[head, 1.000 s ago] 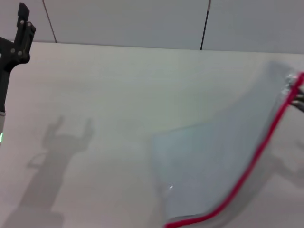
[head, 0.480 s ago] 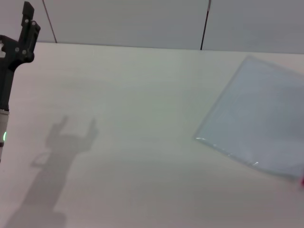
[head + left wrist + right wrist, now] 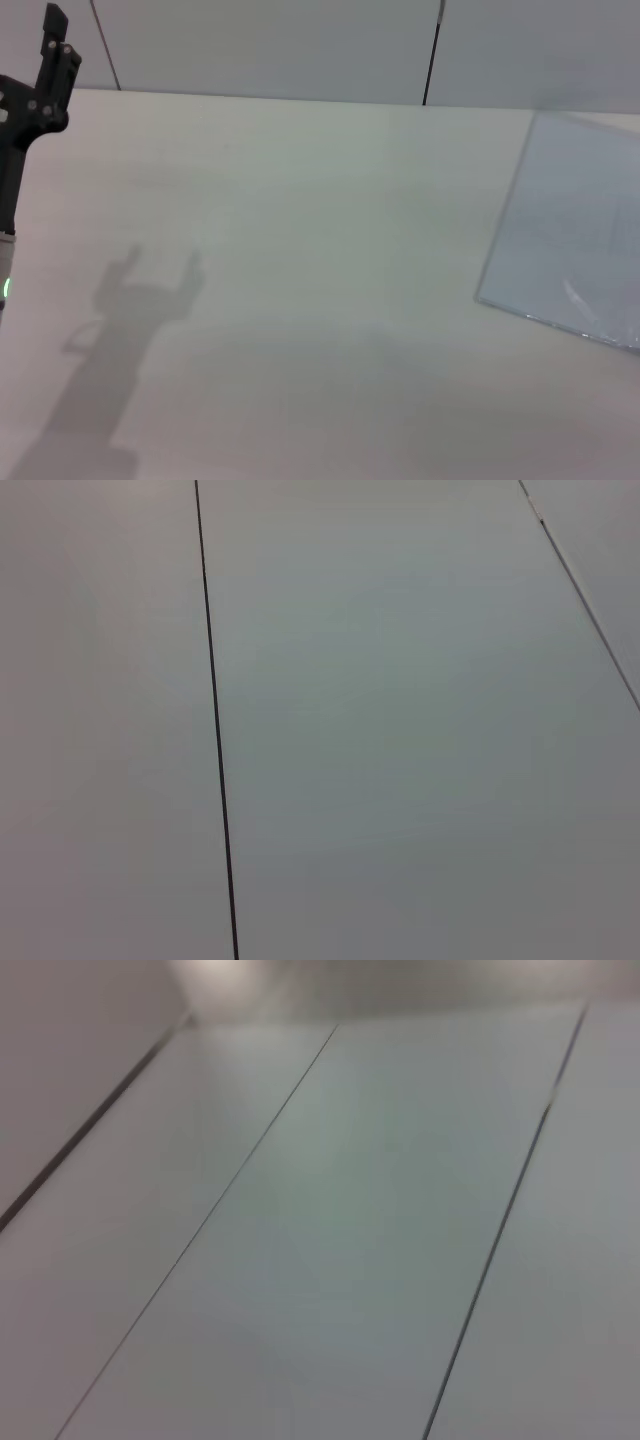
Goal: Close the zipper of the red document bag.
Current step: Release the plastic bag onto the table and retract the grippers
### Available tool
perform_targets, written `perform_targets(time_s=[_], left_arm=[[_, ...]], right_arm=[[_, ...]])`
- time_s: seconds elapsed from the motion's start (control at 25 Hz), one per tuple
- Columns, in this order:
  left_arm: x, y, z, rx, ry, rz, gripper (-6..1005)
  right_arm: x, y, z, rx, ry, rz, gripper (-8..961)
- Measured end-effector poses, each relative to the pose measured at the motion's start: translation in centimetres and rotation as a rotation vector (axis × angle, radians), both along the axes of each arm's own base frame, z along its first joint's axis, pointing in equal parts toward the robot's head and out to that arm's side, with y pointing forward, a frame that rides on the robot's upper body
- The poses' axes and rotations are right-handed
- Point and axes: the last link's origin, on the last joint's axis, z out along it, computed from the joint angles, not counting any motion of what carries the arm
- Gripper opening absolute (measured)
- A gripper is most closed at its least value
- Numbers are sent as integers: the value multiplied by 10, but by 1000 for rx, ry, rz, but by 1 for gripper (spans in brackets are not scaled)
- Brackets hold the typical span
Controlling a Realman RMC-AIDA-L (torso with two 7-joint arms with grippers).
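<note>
While left claw [image 3: 55, 45] hangs, red document bag [image 3: 575, 230] far right

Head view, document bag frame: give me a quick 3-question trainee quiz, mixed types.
1. True or false: the zipper's red strip shows on the red document bag in the head view.
2. Multiple choice: the bag lies at the table's A) left side B) centre C) right side, cut off by the picture's edge.
3. Short answer: which gripper shows in the head view, and where?

Key:
1. False; only the pale pouch shows, no red edge.
2. C.
3. The left gripper, raised at the left edge, away from the bag; the right gripper is out of view.
</note>
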Motion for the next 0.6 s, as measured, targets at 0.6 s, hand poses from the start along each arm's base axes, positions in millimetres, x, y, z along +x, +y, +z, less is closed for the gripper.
perform_targets(time_s=[0.6], left_arm=[[-6, 6, 4, 21, -21, 51, 749]], right_arm=[[35, 38, -10, 53, 228, -421, 892]])
